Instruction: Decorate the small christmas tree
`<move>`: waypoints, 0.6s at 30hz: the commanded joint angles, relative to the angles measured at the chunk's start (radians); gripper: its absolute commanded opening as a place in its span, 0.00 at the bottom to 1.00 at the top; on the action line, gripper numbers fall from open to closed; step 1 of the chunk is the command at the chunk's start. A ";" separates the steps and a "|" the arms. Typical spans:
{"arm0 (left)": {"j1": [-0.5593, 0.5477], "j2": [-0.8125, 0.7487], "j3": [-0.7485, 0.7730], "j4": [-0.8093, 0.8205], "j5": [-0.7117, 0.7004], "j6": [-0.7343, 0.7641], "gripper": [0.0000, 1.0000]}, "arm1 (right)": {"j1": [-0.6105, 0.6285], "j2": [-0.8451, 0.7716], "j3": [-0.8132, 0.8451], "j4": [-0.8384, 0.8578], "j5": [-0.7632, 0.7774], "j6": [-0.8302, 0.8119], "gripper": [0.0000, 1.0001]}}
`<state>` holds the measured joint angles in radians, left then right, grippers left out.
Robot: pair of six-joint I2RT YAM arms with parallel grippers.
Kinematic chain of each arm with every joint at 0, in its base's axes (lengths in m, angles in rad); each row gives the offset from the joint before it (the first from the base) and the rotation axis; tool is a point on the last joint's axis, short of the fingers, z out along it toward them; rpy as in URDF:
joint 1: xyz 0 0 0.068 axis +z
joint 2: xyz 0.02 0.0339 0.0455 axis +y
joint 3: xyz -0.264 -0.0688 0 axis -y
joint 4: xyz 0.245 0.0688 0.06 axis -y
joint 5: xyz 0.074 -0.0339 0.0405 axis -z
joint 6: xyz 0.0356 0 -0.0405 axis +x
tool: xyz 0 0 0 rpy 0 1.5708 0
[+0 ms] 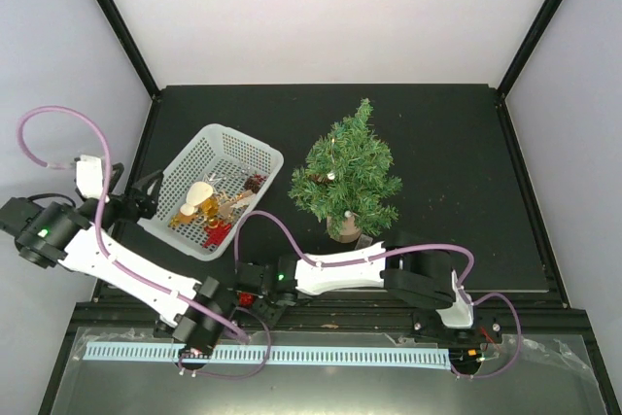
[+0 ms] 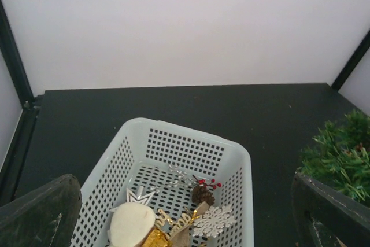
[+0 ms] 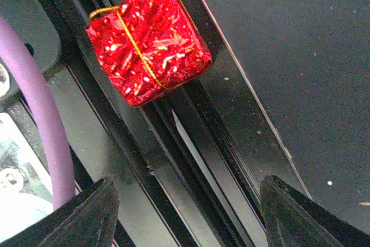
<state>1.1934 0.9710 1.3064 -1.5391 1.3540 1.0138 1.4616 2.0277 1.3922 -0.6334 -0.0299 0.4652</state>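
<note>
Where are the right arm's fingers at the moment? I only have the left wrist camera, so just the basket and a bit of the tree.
Observer: The right fingers are low at the near edge of the table, left of the tree, and open.
Operator: Are they holding anything?
Observer: No. A red foil gift box with gold string lies ahead of them on the black rail, not between them.
Operator: Is the tree standing?
Observer: Yes, upright on its wooden base, to the right of the basket.
</note>
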 commanded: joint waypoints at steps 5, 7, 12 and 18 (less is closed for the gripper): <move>-0.079 -0.098 -0.019 -0.014 -0.032 0.022 0.99 | 0.026 0.002 0.093 0.076 -0.053 -0.035 0.69; -0.086 -0.109 -0.018 -0.013 -0.035 0.013 0.99 | 0.025 0.021 0.120 0.069 -0.037 -0.039 0.69; -0.097 -0.128 -0.009 -0.016 -0.046 0.005 0.99 | 0.024 0.062 0.184 0.053 -0.023 -0.049 0.72; -0.109 -0.135 0.020 -0.015 -0.047 -0.018 0.99 | 0.023 0.116 0.246 0.032 -0.004 -0.060 0.74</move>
<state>1.0962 0.8467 1.2919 -1.5410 1.3033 1.0073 1.4822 2.0998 1.5997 -0.6075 -0.0345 0.4236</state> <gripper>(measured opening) 0.989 0.737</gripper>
